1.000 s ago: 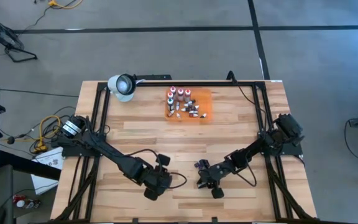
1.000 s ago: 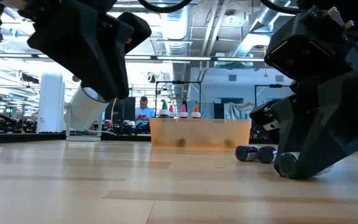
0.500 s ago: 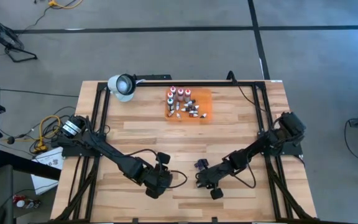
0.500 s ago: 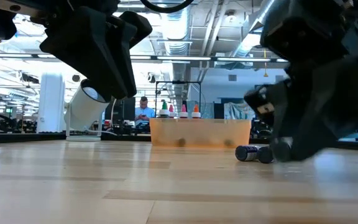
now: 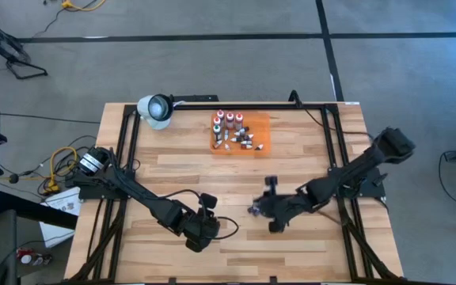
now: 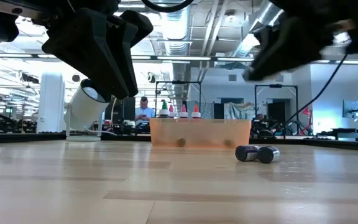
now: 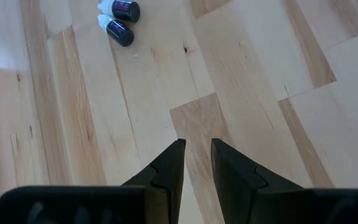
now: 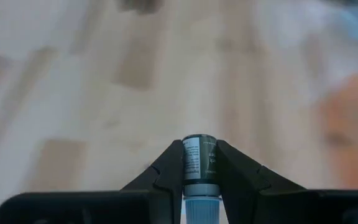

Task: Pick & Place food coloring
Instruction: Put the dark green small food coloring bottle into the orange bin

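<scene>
Wooden planks make up the counter (image 5: 212,170), and on them, at about twelve o'clock from the centre near the far edge, lies an open orange tray (image 5: 261,133) carrying most of the food coloring: a cluster of small bottles (image 5: 229,130), some upright with white caps and red or orange bodies, others tiny and dark, lying on their sides. In the low view the same group shows as a translucent orange tray (image 6: 199,132) with green, pink and orange bottle tops (image 6: 180,110) behind it.

Two tiny dark droppers (image 6: 257,153) lie on their sides, touching each other, on bare wood apart from the tray, at about five o'clock from the counter's centre; the left wrist view sees them too (image 7: 119,20), with white caps.

At the right arm's end, the right claw (image 8: 199,163) is clamped on one dark dropper bottle (image 8: 199,157), its pale cap toward the wrist and its labelled body between the two fingers. From above, this claw (image 5: 269,203) is lifted off the counter at about five o'clock, just beside the two lying droppers (image 5: 254,210).

At about seven o'clock from the centre, near the front edge, the left claw (image 5: 202,229) hangs over bare wood, its fingers (image 7: 169,165) drawn nearly together with nothing between them.
</scene>
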